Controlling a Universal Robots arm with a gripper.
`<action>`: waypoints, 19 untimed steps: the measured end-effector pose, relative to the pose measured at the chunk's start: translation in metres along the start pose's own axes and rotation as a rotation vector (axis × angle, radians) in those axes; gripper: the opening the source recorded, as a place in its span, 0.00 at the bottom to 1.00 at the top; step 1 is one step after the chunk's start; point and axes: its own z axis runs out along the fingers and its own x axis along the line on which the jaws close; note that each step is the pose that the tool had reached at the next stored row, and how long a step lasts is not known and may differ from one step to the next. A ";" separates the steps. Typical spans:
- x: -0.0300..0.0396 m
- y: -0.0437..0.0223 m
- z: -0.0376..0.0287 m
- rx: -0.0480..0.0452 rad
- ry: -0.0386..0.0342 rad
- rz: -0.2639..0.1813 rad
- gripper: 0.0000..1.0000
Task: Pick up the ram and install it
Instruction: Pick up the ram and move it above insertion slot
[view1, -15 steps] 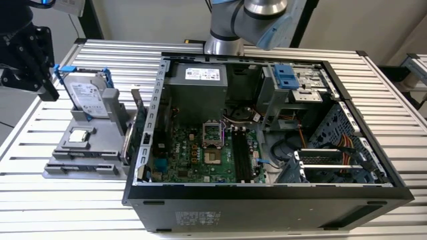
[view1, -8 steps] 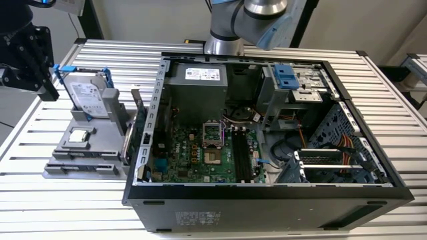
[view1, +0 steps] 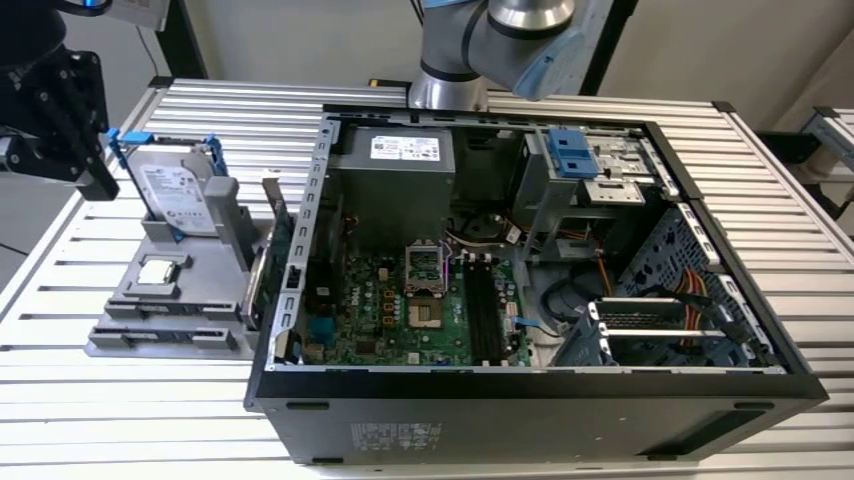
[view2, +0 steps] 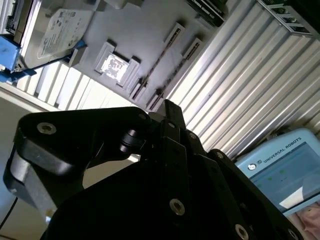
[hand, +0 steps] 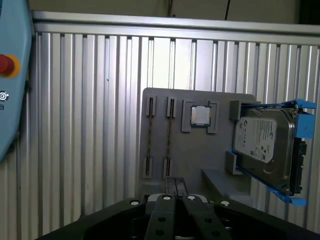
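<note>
— Two rams are all we count. They stand on their edges in two slots of the grey holder plate (hand: 195, 160), side by side and near the processor chip (hand: 201, 116).

— Agreed. And our gripper (hand: 175, 183)?

— It hangs above the holder, apart from the sticks. In both wrist views we see the jaws pressed together with nothing between them.

— So the rams are untouched. Where does the plate sit?

— On the slatted table (view1: 120, 410), at the exterior view's left of the open computer case (view1: 534, 385). The hard drive (hand: 262, 145) stands upright at the plate's far end, and the long memory sockets (view1: 483, 310) lie on the board inside the case.

— What worries us?

— With the jaws closed, we judge that a descent would strike a stick's top edge instead of straddling it. Each stick is thin, so a grip away from its middle could tilt it in the slot or let it slip. Cables also lie near the sockets' far end, and a skewed stick could jam there.
</note>
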 end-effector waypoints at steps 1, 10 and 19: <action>0.0000 0.0000 0.0001 0.0002 -0.0041 0.000 0.00; 0.0000 0.0000 0.0000 -0.0007 -0.0129 -0.003 0.00; 0.0000 -0.0001 0.0001 -0.0009 -0.0129 -0.007 0.00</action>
